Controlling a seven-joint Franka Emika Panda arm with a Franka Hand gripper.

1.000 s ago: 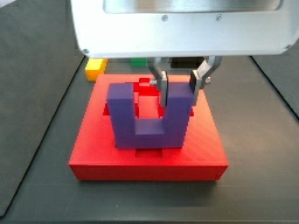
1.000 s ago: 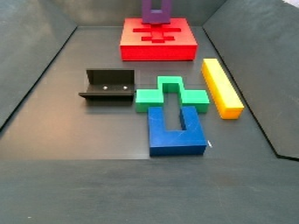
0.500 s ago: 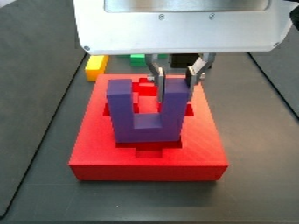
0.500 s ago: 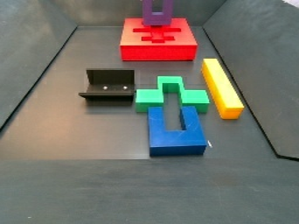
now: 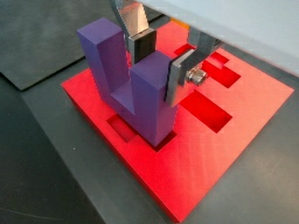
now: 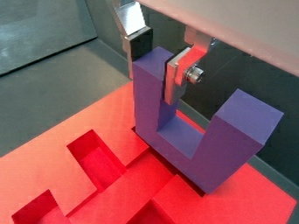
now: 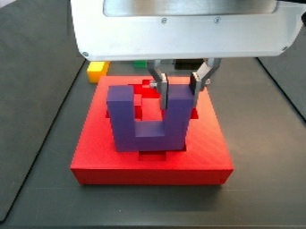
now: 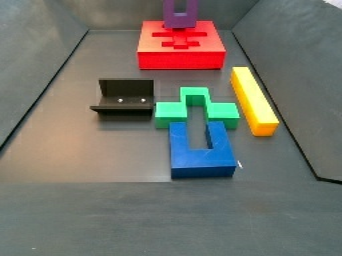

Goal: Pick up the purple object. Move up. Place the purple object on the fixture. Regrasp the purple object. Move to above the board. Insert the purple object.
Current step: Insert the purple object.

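The purple object [image 7: 143,125] stands upright on the red board [image 7: 107,161], prongs up, its base over a cutout, not yet in it. My gripper [image 7: 180,85] hangs over the board, shut on the top of one prong. In both wrist views a silver finger [image 5: 181,77] presses one side of that prong and a dark pad [image 6: 140,48] meets the opposite side, with the gripper [image 5: 162,63] [image 6: 160,63] astride it. The second prong [image 6: 239,118] is free. In a side view the purple object [image 8: 178,12] shows at the far end on the board [image 8: 201,57]. The fixture [image 8: 123,98] stands apart on the floor.
A green cross-shaped block [image 8: 201,130] and a blue U-shaped block lie mid-floor next to the fixture. A yellow bar [image 8: 254,98] lies beside them, also seen behind the board [image 7: 98,67]. Open cross-shaped cutouts [image 6: 87,157] lie in the board near the purple object. Dark walls ring the floor.
The gripper and the purple object rose slightly together, then sank back to about the same height on the board, shifting a touch sideways. Nothing else moved.
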